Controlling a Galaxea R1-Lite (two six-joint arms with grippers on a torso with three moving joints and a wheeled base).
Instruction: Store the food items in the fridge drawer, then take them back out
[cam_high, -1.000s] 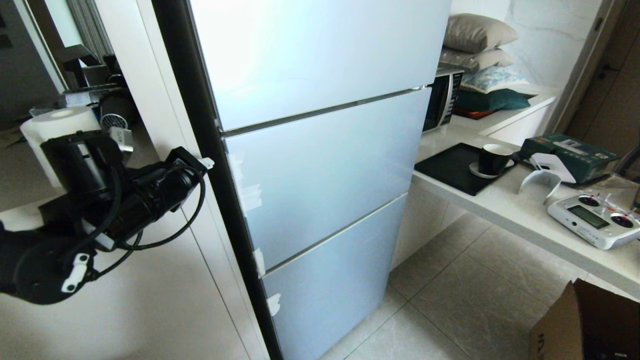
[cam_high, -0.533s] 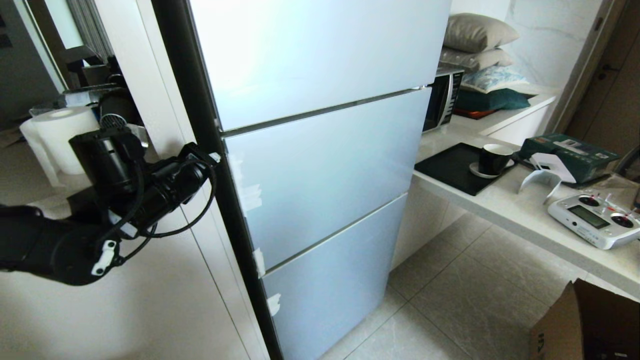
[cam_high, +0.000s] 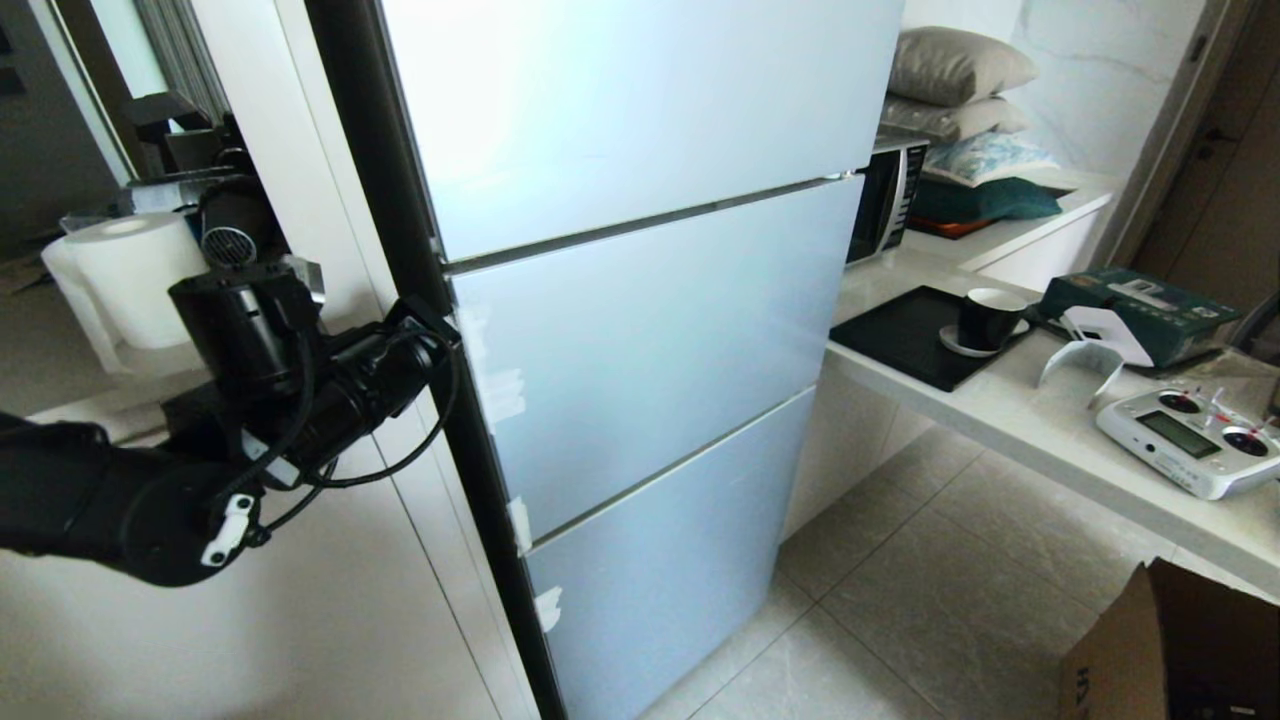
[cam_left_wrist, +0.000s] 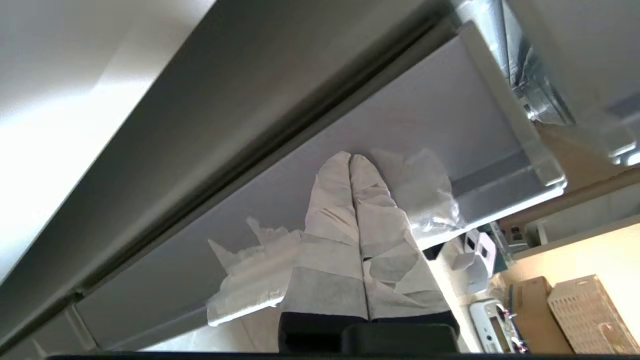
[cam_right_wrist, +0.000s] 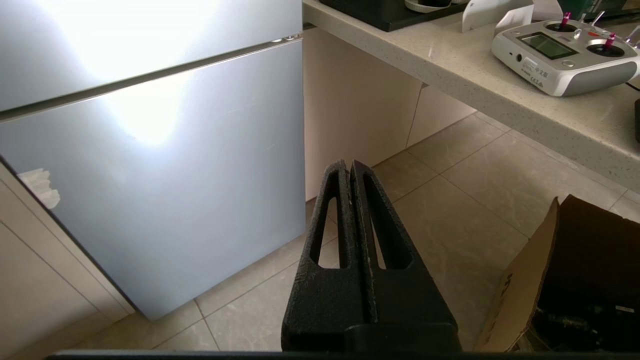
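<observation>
One left gripper (cam_left_wrist: 351, 162), pressed closed and empty, we logged mid-left in frame, tips against the fridge door's (cam_high: 640, 340) left edge.

A tall pale-blue glossy fridge (cam_high: 640, 300) with three closed door panels fills the middle. The black left arm (cam_high: 200, 440) reaches across a white cabinet front (cam_high: 330, 600), its gripper end (cam_high: 440, 325) at the fridge's dark left edge beside whitish tape patches (cam_high: 500, 390); its fingers are hidden. A white paper roll (cam_high: 125, 275) stands behind the arm. On the white stone counter (cam_high: 1050, 440), near its front edge, lies a grey remote controller (cam_high: 1190, 440); further back, a black cup on a saucer (cam_high: 985, 320) sits on a black mat (cam_high: 910, 335). A brown cardboard box (cam_high: 1170, 650) stands on the tiled floor (cam_high: 900, 610).
</observation>
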